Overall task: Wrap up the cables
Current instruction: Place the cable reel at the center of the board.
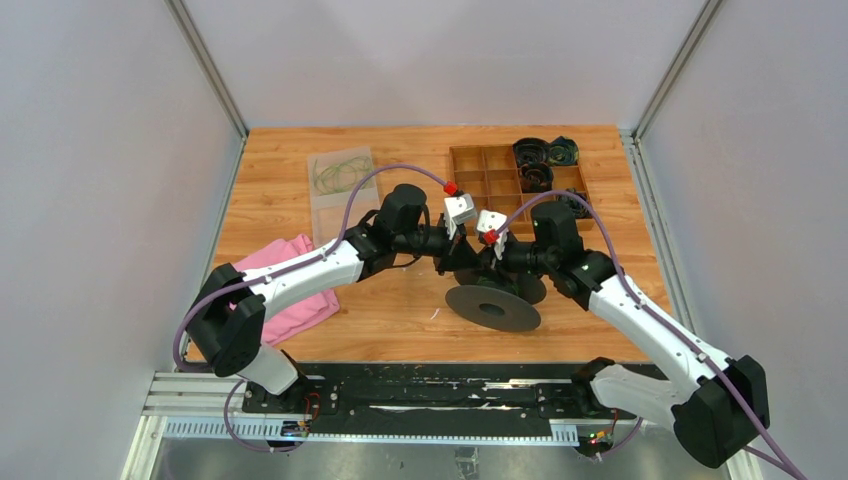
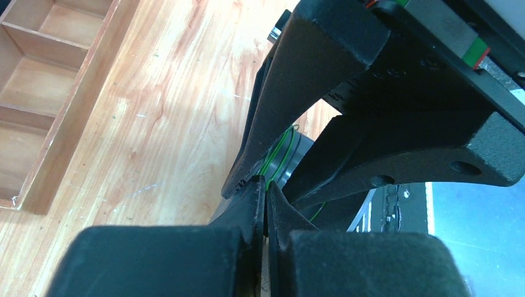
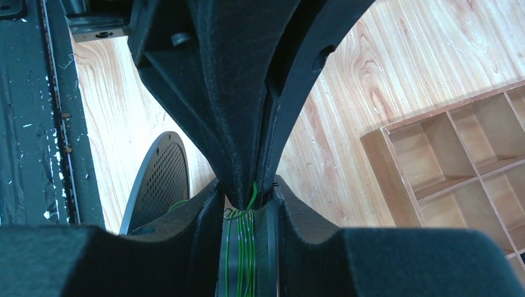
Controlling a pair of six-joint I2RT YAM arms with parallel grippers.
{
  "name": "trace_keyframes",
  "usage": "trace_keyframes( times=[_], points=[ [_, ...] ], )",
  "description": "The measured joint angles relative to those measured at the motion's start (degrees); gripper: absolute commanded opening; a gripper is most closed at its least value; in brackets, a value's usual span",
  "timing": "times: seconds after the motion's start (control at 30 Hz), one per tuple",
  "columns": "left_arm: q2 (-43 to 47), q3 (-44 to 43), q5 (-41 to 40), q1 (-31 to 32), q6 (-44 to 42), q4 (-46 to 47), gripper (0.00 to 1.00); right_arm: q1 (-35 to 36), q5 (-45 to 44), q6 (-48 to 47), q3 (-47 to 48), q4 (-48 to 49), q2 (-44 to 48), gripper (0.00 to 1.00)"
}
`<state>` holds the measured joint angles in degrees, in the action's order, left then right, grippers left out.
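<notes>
Closest to the right wrist lens, found right gripper closing at the green cable between the wide flanges of a large black plastic spool. Counted several turns of thin yellowish-green cable already lying on that spool's core. Traced one strand up from those turns, toward 12 o'clock in that view, into left gripper, tips pressed fully together and seemingly pinching the free end; could not make out the strand inside the seam itself. Placed both grippers tip to tip above the middle of the light wooden table, with a large flat black perforated disc, seemingly a flange of that spool, tilted just below them at 6 o'clock. Judged the winding of this piece well under way but unfinished: turns laid, tail not yet wound on or let go. Saw more work waiting at 11 o'clock, in a clear plastic bag holding loose green loops, right beside the left arm. Noted at 1 o'clock a brown wooden compartment tray with a few round black reels in its far cells; could not tell whether those reels carried wire. Passed over a crumpled pink cloth at 8 o'clock, beneath the left arm. Reckoned, from bag and tail together, a good share of the wrapping not yet done.
</notes>
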<state>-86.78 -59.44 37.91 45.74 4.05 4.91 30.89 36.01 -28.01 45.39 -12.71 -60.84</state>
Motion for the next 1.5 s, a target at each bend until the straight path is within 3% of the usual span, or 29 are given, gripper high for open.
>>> trace_keyframes(
  times=[0.33, 0.73, 1.23, 1.5],
  points=[
    [0.00, 0.04, 0.50, 0.00, 0.48, 1.49, 0.00, 0.07, -0.74, -0.33, -0.07, -0.31, 0.33, 0.01],
    [0.00, 1.53, 1.53, 0.00, -1.53, 4.02, 0.02, 0.26, -2.62, -4.13, 0.83, -3.50, 0.74, 0.01],
    [1.36, 5.18, 4.76, -0.83, -4.37, 4.37, 0.31, 0.28, -4.59, -6.95, 3.67, -11.06, 0.61, 0.01],
    [5.01, 5.68, 6.23, -4.94, -5.20, 4.46, 0.53, 0.28, -4.55, -7.41, 4.66, -12.24, -0.02, 0.00]
  ],
)
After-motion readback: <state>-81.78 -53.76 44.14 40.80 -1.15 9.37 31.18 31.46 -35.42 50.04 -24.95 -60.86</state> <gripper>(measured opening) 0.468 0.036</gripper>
